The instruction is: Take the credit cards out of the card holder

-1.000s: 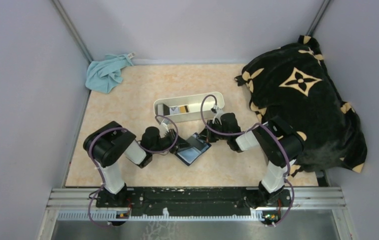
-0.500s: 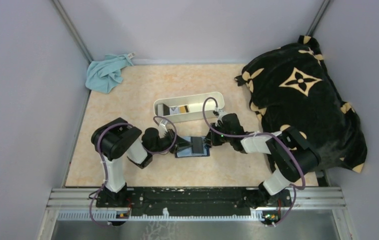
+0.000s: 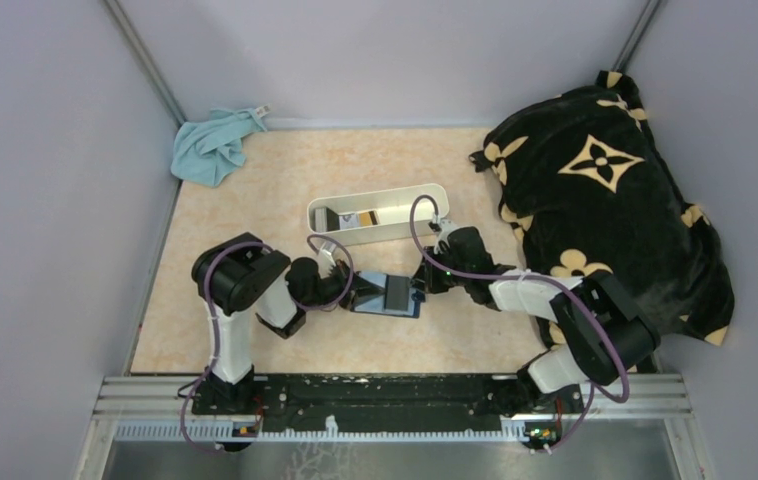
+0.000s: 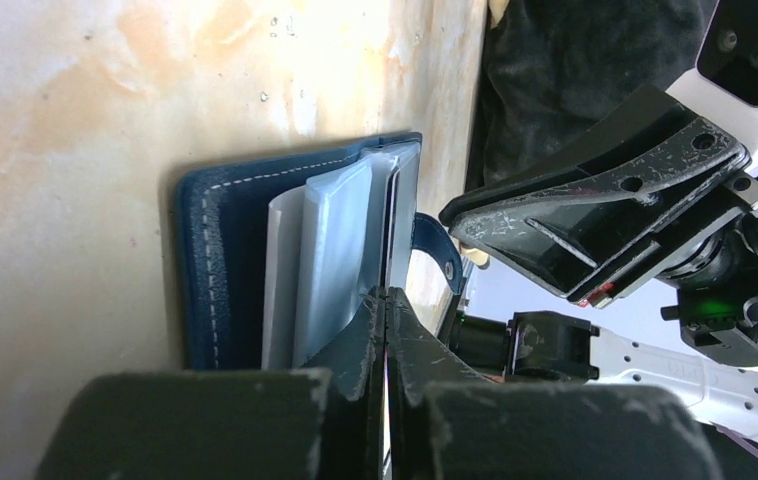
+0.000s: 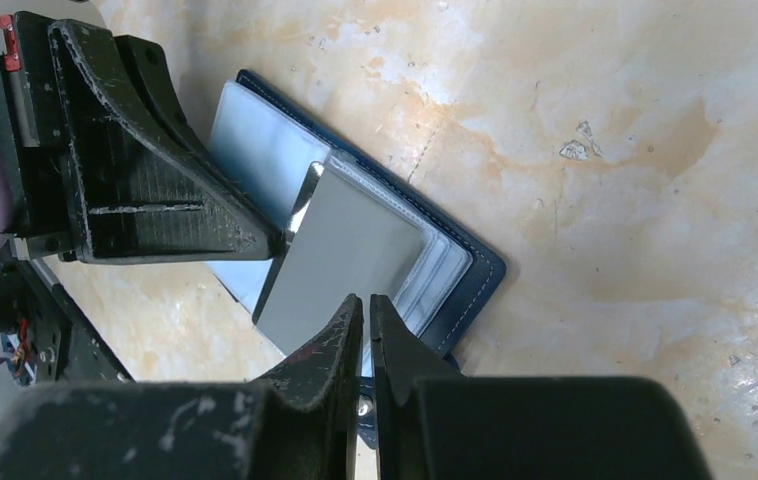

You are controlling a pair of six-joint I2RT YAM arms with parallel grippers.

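The navy card holder (image 3: 371, 300) lies open on the table between both grippers, its pale blue sleeves (image 4: 330, 250) fanned up. A grey credit card (image 5: 345, 255) stands out of the sleeves. My left gripper (image 4: 387, 293) is shut on that card's edge, coming in from the left (image 3: 355, 292). My right gripper (image 5: 367, 298) sits at the card's opposite edge, over the holder's snap tab. Its jaws stand a hair apart and I see the snap tab between them. In the top view it is right of the holder (image 3: 418, 285).
A long white tray (image 3: 395, 236) with a few cards inside stands just behind the holder. A teal cloth (image 3: 213, 145) lies at the back left corner. A black fabric bag with gold flower marks (image 3: 605, 200) fills the right side.
The holder turned from a diamond angle to lie level and shifted slightly. My left gripper closed onto the grey card. My right jaws eased slightly apart as the right arm shifted.
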